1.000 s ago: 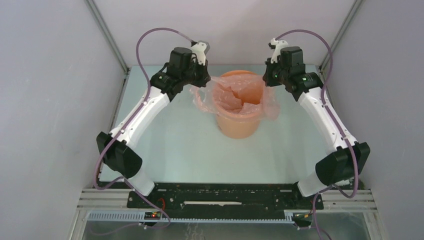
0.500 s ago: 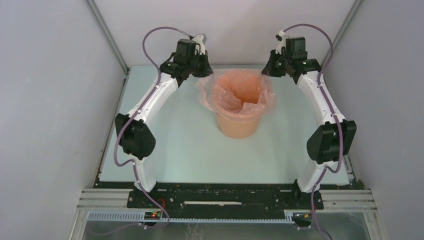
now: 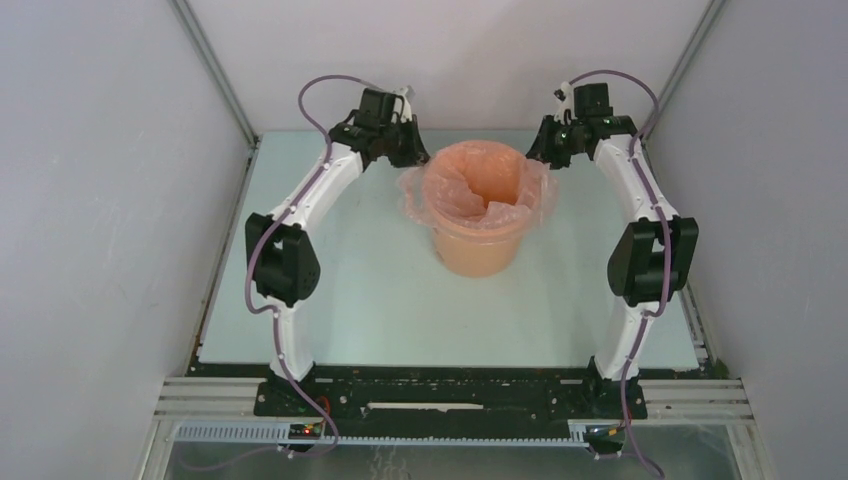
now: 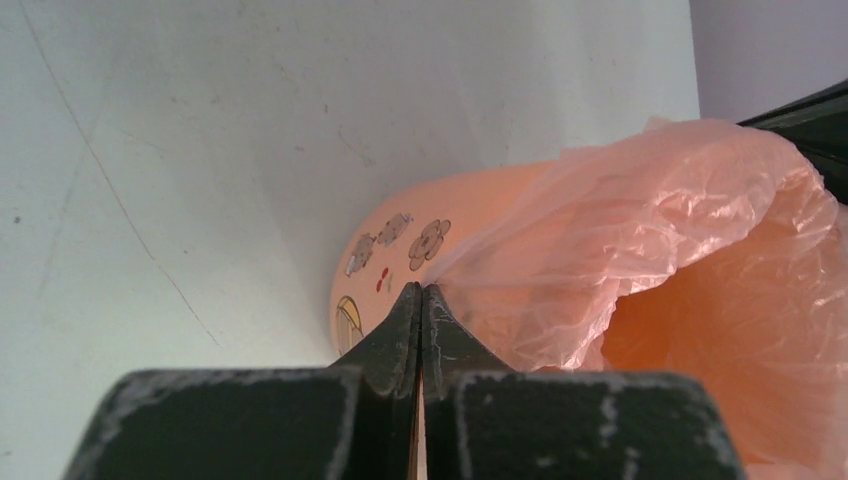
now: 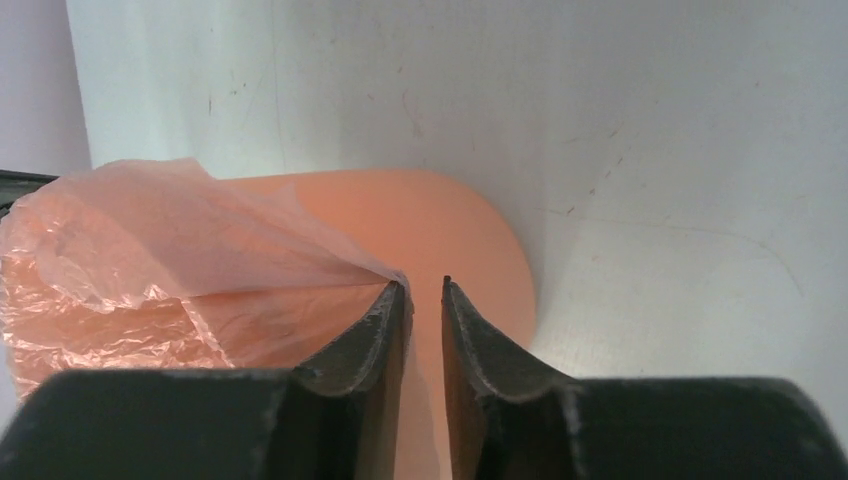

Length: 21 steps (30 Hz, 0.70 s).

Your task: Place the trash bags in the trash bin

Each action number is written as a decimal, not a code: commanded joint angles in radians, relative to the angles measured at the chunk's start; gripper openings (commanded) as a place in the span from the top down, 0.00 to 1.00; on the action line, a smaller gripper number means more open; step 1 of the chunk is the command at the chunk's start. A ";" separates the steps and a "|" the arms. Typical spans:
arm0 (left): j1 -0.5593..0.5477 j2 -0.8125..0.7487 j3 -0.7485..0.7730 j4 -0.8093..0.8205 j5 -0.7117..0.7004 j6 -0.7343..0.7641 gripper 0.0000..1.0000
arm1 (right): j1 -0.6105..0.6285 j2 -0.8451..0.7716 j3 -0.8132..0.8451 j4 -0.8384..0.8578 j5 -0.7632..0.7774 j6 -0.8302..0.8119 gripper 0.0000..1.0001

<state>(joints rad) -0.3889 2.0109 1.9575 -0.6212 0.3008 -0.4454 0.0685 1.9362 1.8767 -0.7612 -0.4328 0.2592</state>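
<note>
The trash bin is an orange-tan bucket standing at the back middle of the table. The pale-pink trash bag lines its mouth, with its edge folded out over the rim on both sides. My left gripper is at the bin's left rim. In the left wrist view it is shut on the bag's edge, just above the bin's wall with flower decals. My right gripper is at the right rim. Its jaws stand slightly apart, and the bag film still clings to the left finger, over the bin's side.
The pale table lies between grey enclosure walls with a metal post at each back corner. Both arms reach far back, their elbows upright beside the bin. A black mounting rail runs along the near edge.
Both arms have reached further back and lower at the bin's sides, pulling the bag's edge down over the rim. The right gripper's jaws have parted; the left stays shut on the bag.
</note>
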 commanded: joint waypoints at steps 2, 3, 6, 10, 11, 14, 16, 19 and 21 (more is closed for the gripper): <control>0.014 0.002 0.001 -0.032 0.107 -0.037 0.99 | -0.018 0.045 0.178 -0.217 -0.022 0.055 0.64; 0.015 0.000 0.007 -0.040 0.123 -0.038 0.97 | -0.026 0.046 0.225 -0.277 0.008 0.071 0.60; 0.024 -0.030 0.001 -0.059 0.125 -0.053 0.80 | -0.058 -0.005 0.256 -0.374 0.056 0.101 0.45; 0.052 -0.119 -0.023 -0.069 0.094 -0.059 0.48 | -0.107 -0.152 0.177 -0.383 0.073 0.101 0.28; 0.057 -0.145 -0.025 -0.083 0.047 -0.054 0.43 | -0.117 -0.186 0.161 -0.376 0.054 0.105 0.27; 0.078 -0.227 -0.058 -0.085 -0.029 -0.045 0.26 | -0.131 -0.271 0.144 -0.382 0.046 0.092 0.20; 0.094 -0.264 -0.079 -0.086 -0.033 -0.050 0.21 | -0.131 -0.308 0.147 -0.395 0.061 0.069 0.18; 0.118 -0.312 -0.133 -0.085 -0.004 -0.075 0.16 | -0.131 -0.367 0.105 -0.374 0.051 0.046 0.17; 0.133 -0.351 -0.202 -0.047 0.056 -0.096 0.14 | -0.127 -0.409 0.040 -0.324 -0.005 0.051 0.16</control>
<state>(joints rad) -0.2817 1.7535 1.8477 -0.7071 0.3000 -0.5014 -0.0692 1.5856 2.0010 -1.1221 -0.3775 0.3347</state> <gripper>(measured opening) 0.840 0.833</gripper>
